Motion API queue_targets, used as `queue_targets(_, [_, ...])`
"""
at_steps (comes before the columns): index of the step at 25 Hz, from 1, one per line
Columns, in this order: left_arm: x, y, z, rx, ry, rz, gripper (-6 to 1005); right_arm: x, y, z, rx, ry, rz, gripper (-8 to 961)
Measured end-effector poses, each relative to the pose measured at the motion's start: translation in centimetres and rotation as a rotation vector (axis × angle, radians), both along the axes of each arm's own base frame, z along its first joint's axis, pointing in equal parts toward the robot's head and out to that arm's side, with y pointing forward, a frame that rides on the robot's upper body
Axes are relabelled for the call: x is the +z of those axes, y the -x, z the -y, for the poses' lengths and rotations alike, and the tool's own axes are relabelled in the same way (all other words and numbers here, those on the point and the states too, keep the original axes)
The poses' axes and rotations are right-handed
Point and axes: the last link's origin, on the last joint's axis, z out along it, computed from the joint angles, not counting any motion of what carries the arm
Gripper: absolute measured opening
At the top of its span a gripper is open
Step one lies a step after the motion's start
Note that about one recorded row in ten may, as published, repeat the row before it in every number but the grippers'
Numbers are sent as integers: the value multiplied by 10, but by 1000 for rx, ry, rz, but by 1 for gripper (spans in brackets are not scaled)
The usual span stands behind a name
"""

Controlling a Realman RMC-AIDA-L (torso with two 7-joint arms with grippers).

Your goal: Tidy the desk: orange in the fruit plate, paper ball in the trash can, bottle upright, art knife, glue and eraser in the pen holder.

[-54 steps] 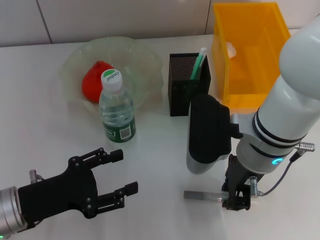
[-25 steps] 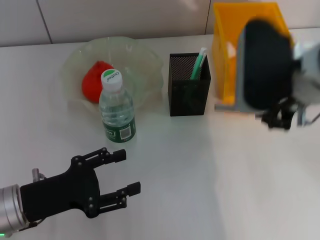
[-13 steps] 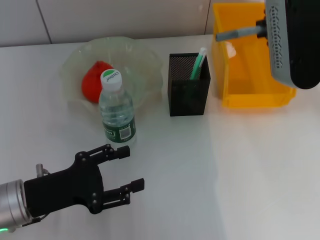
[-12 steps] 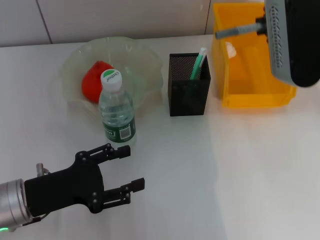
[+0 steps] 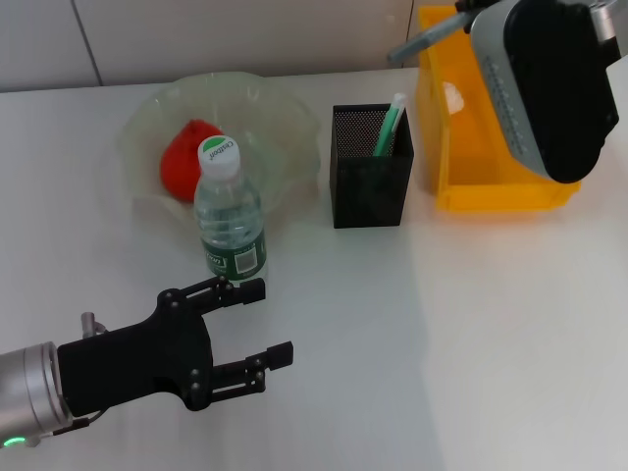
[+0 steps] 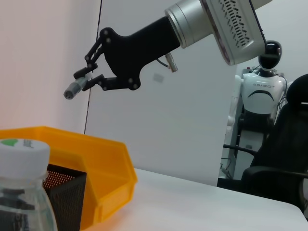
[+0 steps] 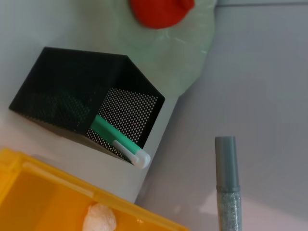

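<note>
My right gripper is high above the back of the desk, its fingers clamped on the slim grey glitter glue tube, which juts out sideways to the left, above the far left corner of the yellow plastic trash bin. The tube sits up and behind the black mesh pen holder, not yet over its opening. That holder already has a green-and-white art knife leaning in it. The orange lies in the translucent green fruit plate, the clear water bottle with the green-white cap stands upright just in front of the plate, and a crumpled paper ball rests inside the bin.

My left gripper hovers low over the near desk with its fingers apart, holding nothing, close to the bottle.

My worry is the release. The tube is held nearly level, so unless I tilt it tip-down over the holder it may strike the rim, catch on the leaning knife, or fall into the bin beside it.

Against the view half a second ago, my right arm has swung, carrying the tube's tip further toward the holder's side, and my left gripper has crept forward toward the bottle.
</note>
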Motion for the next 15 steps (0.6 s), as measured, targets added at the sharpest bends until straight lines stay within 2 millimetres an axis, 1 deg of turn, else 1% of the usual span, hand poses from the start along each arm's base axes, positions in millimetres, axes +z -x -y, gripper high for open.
queue_targets(3, [0,0,0,-3,-3,-1,768,-3,3,-1,54,29,75,137])
queue_targets(8, [2,1,2,5,-8,10,768,-3,-1,-11,110,65,197,137])
queue_targets(15, [-1,3,5,18,-12,13,767,-14,-2,-24,174,107,303,139])
